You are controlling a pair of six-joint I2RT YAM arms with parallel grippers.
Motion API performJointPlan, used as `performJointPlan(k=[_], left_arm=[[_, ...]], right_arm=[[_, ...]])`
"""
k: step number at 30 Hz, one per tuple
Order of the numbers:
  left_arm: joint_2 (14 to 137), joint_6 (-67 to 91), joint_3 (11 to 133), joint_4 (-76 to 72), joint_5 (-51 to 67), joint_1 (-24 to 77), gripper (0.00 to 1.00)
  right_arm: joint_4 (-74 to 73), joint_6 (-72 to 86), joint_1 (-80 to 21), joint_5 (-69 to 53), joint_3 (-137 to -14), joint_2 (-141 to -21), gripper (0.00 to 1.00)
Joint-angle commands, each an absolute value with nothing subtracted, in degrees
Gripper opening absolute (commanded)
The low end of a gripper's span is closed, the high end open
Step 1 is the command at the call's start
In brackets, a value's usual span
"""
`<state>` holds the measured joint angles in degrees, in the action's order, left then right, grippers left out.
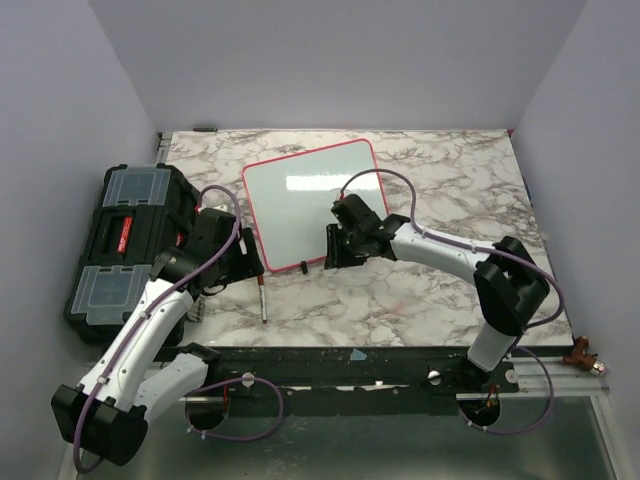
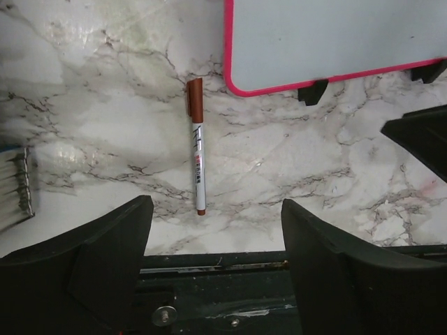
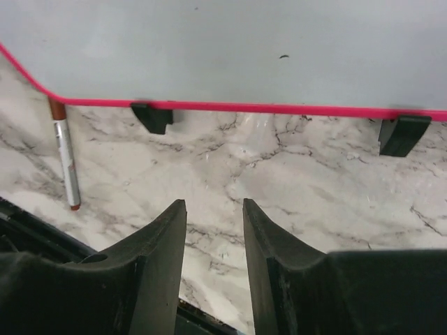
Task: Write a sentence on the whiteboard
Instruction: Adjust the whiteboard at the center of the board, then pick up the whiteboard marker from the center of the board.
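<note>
The whiteboard [image 1: 310, 205], framed in thin pink-red, is seen lying flat on the marble-patterned surface [image 1: 430, 300], toward its far middle and turned slightly askew. Its glossy face is largely blank; in the right wrist view one small dark mark [image 3: 281, 56] can be made out on it. Small black tabs [image 3: 152, 117] are seen poking out from under its near edge.

A marker pen [image 1: 262, 300] with a white barrel and a red-brown cap is found lying on the surface just beside the board's near-left corner, cap end toward the board. Whether cap and frame touch cannot be told.

The left tool [image 1: 228, 262] is held well above the surface beside that corner, its fingers [image 2: 105, 244] spread wide with nothing between them; the pen is seen ahead of the gap, apart from both fingers.

The right tool [image 1: 333, 250] is positioned at the board's near edge. Its fingers [image 3: 164, 237] are parted by a narrow gap, and nothing is pinched.

A black toolbox [image 1: 125, 245] with clear lid compartments is placed at the left of the surface, beside the left arm. Pale strips [image 2: 14, 188] are glimpsed at the left edge of the left wrist view.
</note>
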<state>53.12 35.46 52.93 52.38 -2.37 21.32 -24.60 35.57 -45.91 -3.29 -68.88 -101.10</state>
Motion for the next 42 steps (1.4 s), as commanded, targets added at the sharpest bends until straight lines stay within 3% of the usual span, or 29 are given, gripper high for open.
performJointPlan(k=[1,5,18,35,38,42], left_arm=[[53.94,41.10,49.45,51.16,-4.31,21.00,0.72],[55.59,43.06,45.65,48.17,-4.71,21.54,0.66],[62.52,48.37,39.97,44.41,-8.62,24.43,0.58],[73.51,50.49,38.68,38.88,-8.13,27.32,0.50],[74.98,51.02,38.71,38.03,-7.74,28.09,0.45],[77.66,51.33,38.63,36.92,-6.87,28.65,0.26]], right_arm=[[-27.55,35.23,-46.86,-0.34,-66.63,-94.97,0.42],[-28.90,35.26,-46.85,1.82,-64.69,-90.18,0.42],[-31.26,35.21,-46.85,4.71,-61.09,-79.90,0.44],[-31.83,34.39,-46.87,6.72,-58.67,-75.77,0.45],[-31.91,34.21,-46.86,6.98,-58.29,-75.33,0.45],[-32.12,33.96,-46.81,7.21,-57.93,-74.70,0.45]])
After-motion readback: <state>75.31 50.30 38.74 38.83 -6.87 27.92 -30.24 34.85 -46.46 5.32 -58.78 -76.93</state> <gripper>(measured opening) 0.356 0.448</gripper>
